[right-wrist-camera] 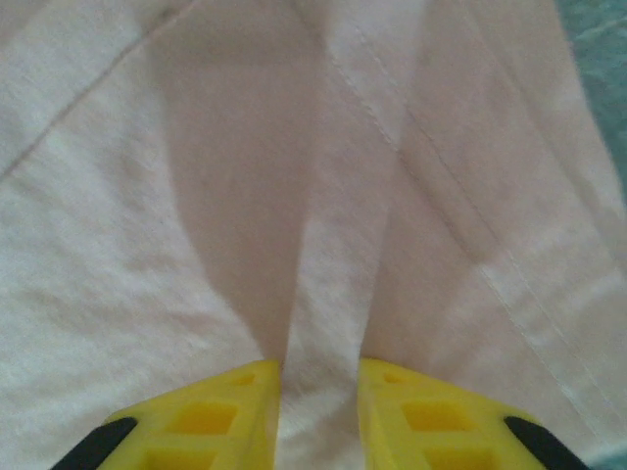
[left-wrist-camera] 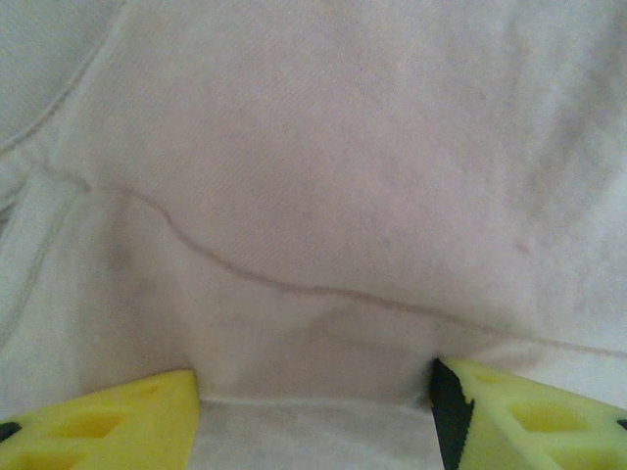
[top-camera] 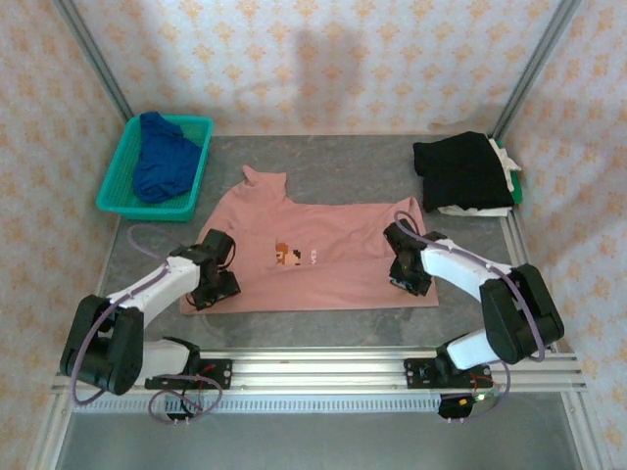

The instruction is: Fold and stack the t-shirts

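Now, mid-frame: my left gripper [top-camera: 214, 291] gapes over the limp dusty-pink t-shirt [top-camera: 333, 235]; right gripper [top-camera: 409, 280] is part open near its side edge, holding nothing.

— What do the arms look like?
— The left arm [top-camera: 147, 291] and right arm [top-camera: 460, 269] have white shells, with bulky black joints and black wrists
— Any cables?
— Thin purple cables [top-camera: 135, 240] loop along both; the fingers [left-wrist-camera: 98, 421] are yellow wedges with hollow pockets and black edges

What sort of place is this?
Probably a robot test booth, not a home: patterned backdrop panels, left arm and right arm bolted to an aluminium rail, a pink t-shirt laid out on the table.
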